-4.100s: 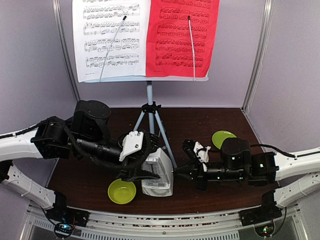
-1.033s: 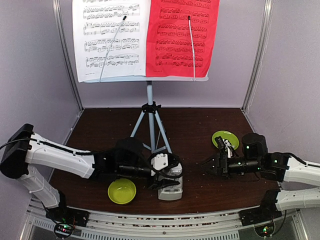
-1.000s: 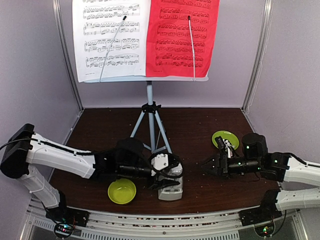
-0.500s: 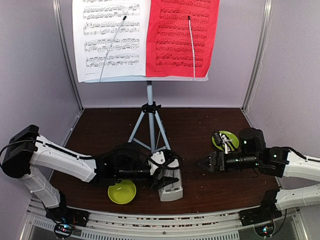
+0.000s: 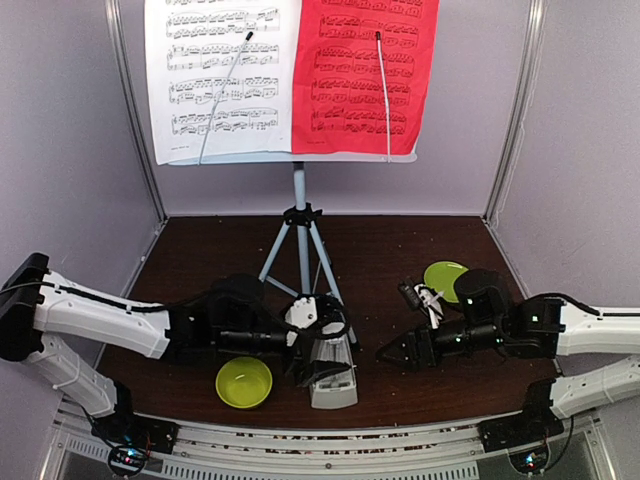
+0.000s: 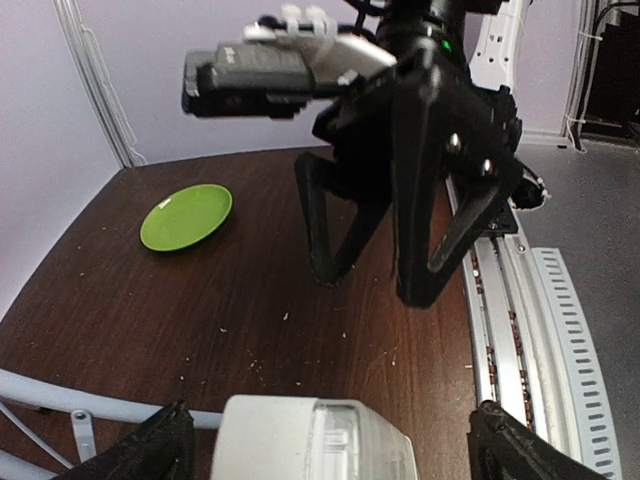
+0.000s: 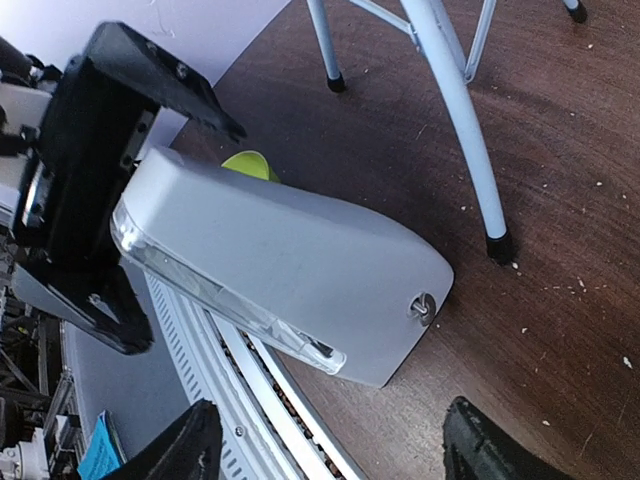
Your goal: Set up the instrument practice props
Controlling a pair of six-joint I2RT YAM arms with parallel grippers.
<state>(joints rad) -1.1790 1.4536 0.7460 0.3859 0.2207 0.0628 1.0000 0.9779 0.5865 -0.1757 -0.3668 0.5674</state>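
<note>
Metronome [image 5: 334, 378] inside wide-spread left pincer [image 5: 325, 352]

Black-printed white page [image 5: 222, 80] and red page [image 5: 365, 75], cream metronome [image 5: 330, 372], lime-green bowl [image 5: 244, 382] and plate [image 5: 446, 275], dark brown table [image 5: 400, 245].

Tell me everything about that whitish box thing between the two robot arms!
The metronome is a cream, smooth, plastic-looking case that tapers, with a clear panel along one face and a small metal knob on its side. It sits near the front edge of the brown table, beside the green bowl and near a foot of the music stand. The open left gripper straddles it; contact is unclear.
</note>
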